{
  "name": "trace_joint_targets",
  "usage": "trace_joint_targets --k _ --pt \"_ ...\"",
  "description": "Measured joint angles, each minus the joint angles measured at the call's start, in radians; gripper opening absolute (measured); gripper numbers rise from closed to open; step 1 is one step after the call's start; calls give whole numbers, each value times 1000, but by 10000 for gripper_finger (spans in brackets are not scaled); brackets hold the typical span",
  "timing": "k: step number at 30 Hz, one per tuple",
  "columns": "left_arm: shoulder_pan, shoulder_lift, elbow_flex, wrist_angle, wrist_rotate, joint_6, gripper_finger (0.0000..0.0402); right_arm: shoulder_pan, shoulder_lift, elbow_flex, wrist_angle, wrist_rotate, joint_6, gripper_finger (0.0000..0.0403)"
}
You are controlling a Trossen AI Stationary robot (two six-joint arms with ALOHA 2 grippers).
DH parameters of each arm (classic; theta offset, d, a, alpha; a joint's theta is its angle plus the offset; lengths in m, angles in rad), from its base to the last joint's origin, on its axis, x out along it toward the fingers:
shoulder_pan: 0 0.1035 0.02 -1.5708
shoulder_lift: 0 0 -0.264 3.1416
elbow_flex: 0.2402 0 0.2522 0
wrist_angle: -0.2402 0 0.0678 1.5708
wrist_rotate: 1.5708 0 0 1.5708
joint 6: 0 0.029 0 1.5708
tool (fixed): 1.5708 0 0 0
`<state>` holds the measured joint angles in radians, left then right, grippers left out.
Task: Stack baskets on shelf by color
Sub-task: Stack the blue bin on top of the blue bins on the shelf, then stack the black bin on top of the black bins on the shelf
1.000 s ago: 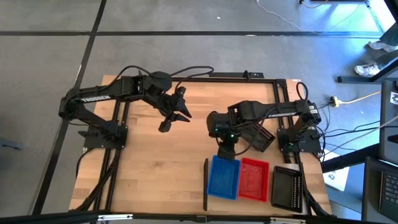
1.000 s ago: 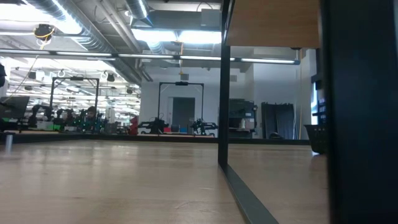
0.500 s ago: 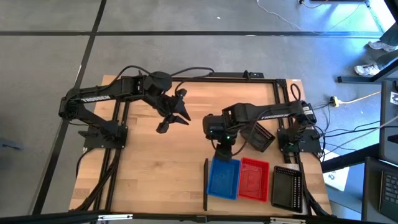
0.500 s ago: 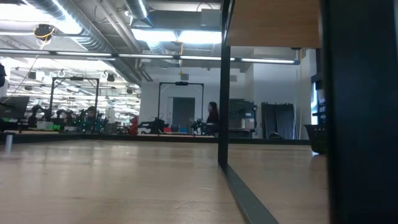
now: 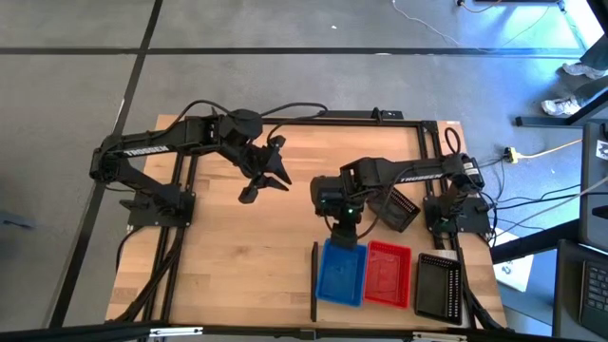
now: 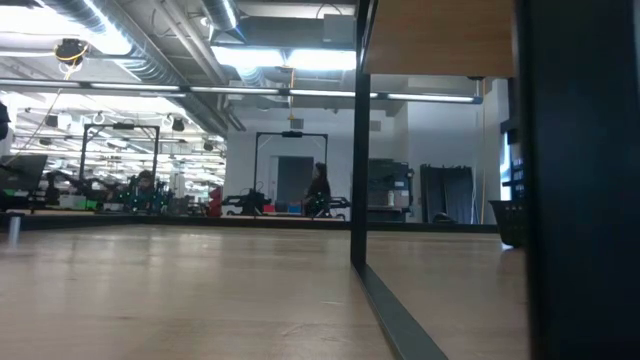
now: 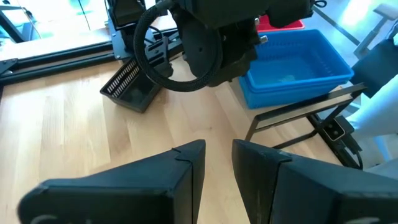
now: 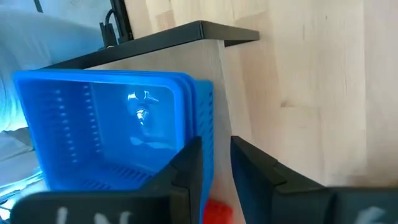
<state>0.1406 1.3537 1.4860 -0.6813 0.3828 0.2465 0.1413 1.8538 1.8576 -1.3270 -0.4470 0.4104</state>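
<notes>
A blue basket (image 5: 342,273), a red one (image 5: 388,275) and a black one (image 5: 439,287) sit side by side on the shelf by the table's near right edge. The shelf's black bar (image 5: 314,280) lies to their left. A second black basket (image 5: 399,209) lies tilted on the table beside the right arm. My right gripper (image 5: 344,226) points down over the blue basket's far wall (image 8: 207,134), narrowly open. My left gripper (image 5: 266,182) hovers open over the table's middle (image 7: 217,163), touching nothing. My right gripper comes from above with both fingers still above the blue basket's far wall (image 8: 208,155). Bare wood shows between that wall and the outer finger (image 8: 249,165). The outer finger does not touch the wall; whether the inner one does, I cannot tell. The basket rests flat on the shelf.
The shelf panel (image 6: 440,35) stands raised on a black post (image 6: 360,150). Black frame rails (image 5: 313,119) edge the table. Bare wood (image 5: 237,256) spreads left of the shelf bar. A person (image 6: 318,188) walks in the room behind.
My right arm has swung slightly toward the table's left, uncovering more of the tilted black basket, while its gripper has stayed over the blue basket's far wall. In the room beyond, a person has walked leftward.
</notes>
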Motion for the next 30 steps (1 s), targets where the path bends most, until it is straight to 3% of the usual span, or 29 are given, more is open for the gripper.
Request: trace_joint_targets --k 7,17,22,25,30 --pt "0 0 0 0 0 0 72 0 -1 0 0 -23 -12 81" --pt "0 0 0 -1 -5 22 72 -10 -118 78 -150 399 137 81" --pt "0 0 0 -16 -6 28 72 -24 -214 90 -242 557 276 81" --pt "1 0 0 -30 -8 28 72 -48 -276 69 -240 610 352 81" --pt "2 0 0 -12 -8 51 72 -107 -377 -21 -244 611 395 81"
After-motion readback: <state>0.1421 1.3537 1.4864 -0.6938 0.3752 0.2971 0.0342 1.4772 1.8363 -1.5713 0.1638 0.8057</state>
